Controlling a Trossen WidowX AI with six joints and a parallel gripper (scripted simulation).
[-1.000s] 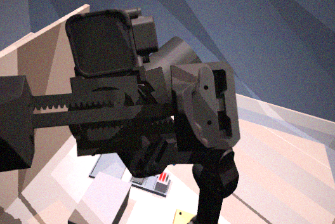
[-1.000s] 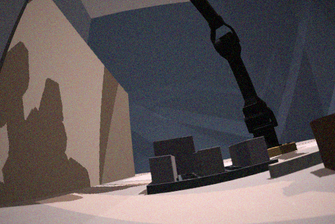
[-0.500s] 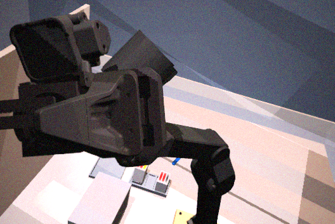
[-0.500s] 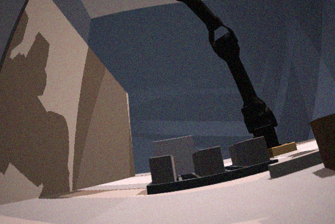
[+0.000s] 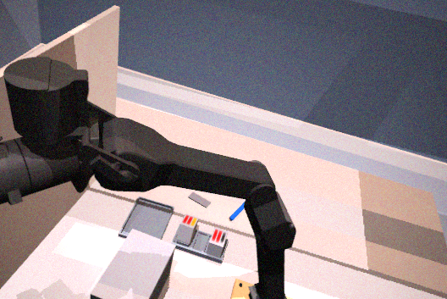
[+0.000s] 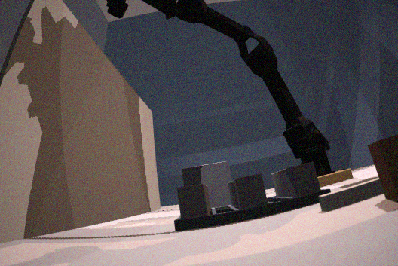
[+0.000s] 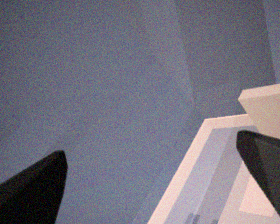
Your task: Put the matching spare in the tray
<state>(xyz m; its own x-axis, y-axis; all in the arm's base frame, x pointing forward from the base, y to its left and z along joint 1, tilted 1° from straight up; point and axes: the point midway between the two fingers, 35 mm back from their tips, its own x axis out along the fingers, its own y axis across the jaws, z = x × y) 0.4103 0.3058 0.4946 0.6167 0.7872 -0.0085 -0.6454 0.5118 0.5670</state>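
My gripper is open and empty, its fingers wide apart in the wrist view. It is raised high above the table at the upper left of the exterior view; its fingertips do not show in the top view. A shallow grey tray lies empty behind a large grey box. Beside it, a dark rack holds one block with two red bars and a yellow bar, and another with two red bars and a black bar. The compartment between them is empty. I cannot tell which object is the mounted unit; no back code is readable.
A blue stick and a small grey plate lie behind the rack. A yellow piece is near the arm's base. A tall beige panel stands at the left. A brown block is at the right.
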